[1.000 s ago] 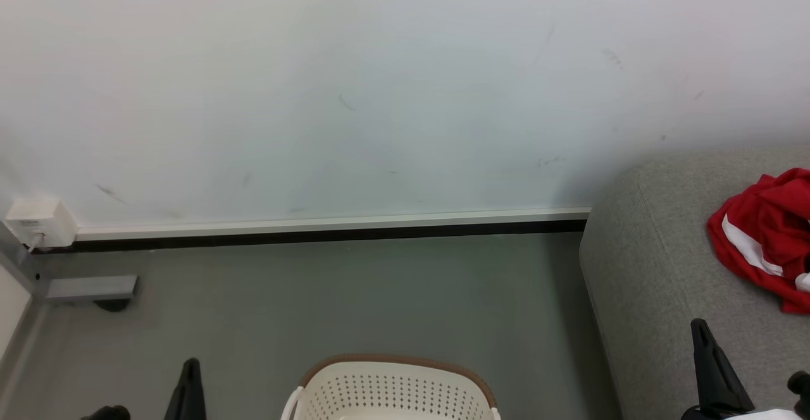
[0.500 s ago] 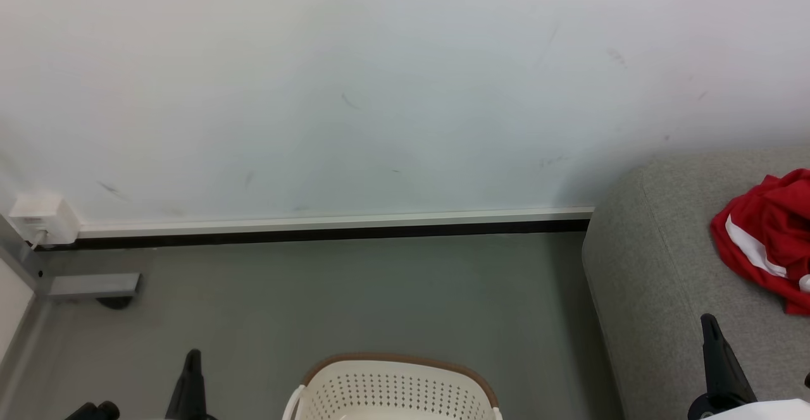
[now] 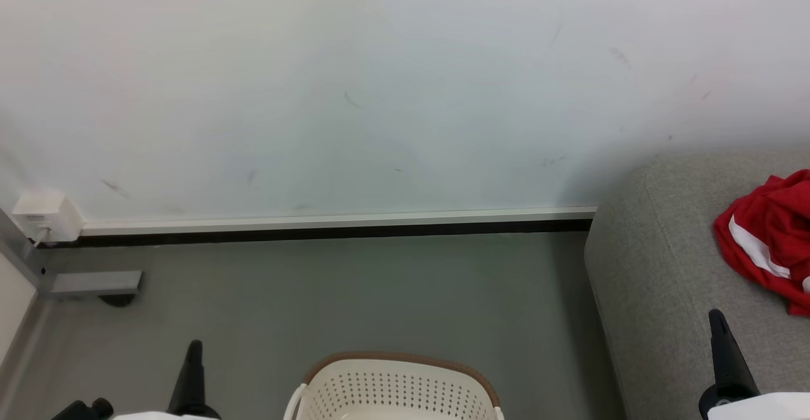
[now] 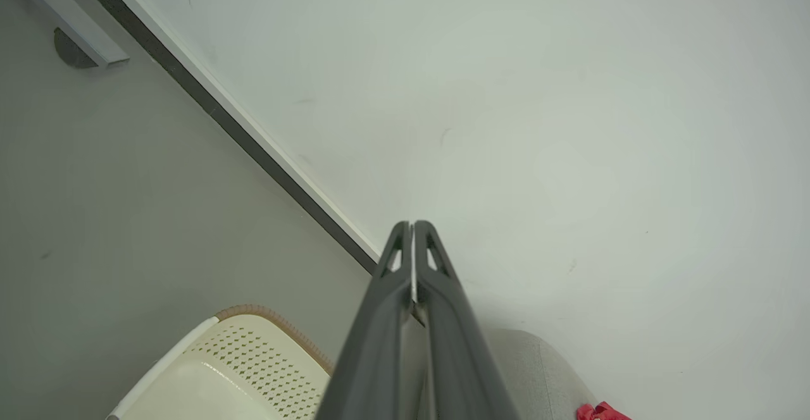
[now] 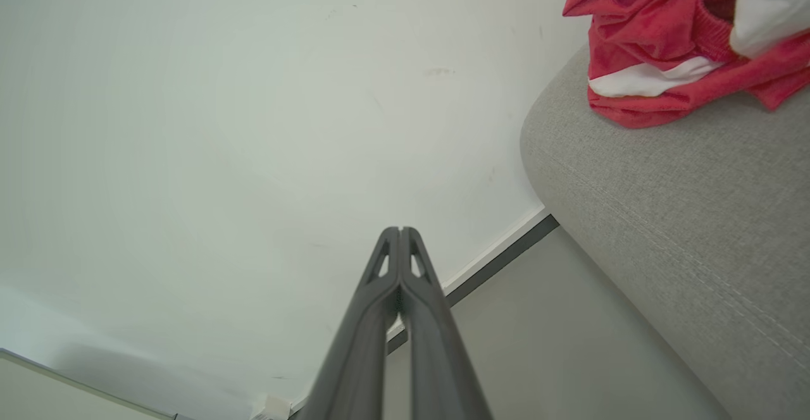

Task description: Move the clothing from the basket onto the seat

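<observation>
The red jersey (image 3: 766,243) with white bands lies crumpled on the light-grey sofa (image 3: 658,281) at the right; it shows again (image 5: 658,47) on the sofa (image 5: 683,205) in the right wrist view. The cream basket (image 3: 392,388) with its brown rim stands on the floor at the bottom centre, and what shows of its inside (image 4: 215,382) holds no cloth. My left gripper (image 3: 193,347) is shut, empty, left of the basket, its fingers pressed together (image 4: 412,227). My right gripper (image 3: 717,315) is shut, empty, over the sofa's front, short of the jersey, fingers together (image 5: 400,231).
A white wall with a pale and black skirting strip (image 3: 329,225) runs behind the grey floor (image 3: 354,293). A white socket box (image 3: 44,216) and a grey metal foot (image 3: 95,284) sit at the far left.
The head view has drifted slightly, so everything shifts a little right. Both grippers sit a little higher and further right in view; the jersey and basket lie as before.
</observation>
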Controlling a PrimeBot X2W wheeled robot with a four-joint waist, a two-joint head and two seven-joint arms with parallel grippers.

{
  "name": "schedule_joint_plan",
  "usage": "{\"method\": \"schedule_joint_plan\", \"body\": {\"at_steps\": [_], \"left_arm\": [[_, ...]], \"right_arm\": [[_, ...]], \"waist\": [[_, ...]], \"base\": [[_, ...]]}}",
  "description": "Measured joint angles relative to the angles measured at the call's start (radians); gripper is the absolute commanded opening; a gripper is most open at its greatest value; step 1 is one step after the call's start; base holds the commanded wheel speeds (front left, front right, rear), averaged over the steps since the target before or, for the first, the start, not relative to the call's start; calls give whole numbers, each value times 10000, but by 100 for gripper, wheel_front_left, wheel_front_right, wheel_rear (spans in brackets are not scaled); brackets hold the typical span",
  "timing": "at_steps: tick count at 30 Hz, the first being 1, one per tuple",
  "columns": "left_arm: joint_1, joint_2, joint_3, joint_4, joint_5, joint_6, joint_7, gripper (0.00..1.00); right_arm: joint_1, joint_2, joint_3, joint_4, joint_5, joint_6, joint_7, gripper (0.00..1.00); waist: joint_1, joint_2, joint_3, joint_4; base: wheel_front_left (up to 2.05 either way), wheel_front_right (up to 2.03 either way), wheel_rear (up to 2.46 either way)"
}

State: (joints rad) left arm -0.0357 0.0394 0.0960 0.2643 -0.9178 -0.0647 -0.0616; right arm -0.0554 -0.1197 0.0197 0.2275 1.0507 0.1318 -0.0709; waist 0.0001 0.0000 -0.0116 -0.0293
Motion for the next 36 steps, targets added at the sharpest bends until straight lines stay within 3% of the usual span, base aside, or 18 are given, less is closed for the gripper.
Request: {"method": "schedule_joint_plan", "body": {"at_steps": [36], "left_arm": [[-416,38,104,-75,-3737,-332,966,0]], "right_arm": [[-263,293,-612,121,3149,0,918,0]], "waist": [[0,0,54,136]], "base": [[0,0,0]]}}
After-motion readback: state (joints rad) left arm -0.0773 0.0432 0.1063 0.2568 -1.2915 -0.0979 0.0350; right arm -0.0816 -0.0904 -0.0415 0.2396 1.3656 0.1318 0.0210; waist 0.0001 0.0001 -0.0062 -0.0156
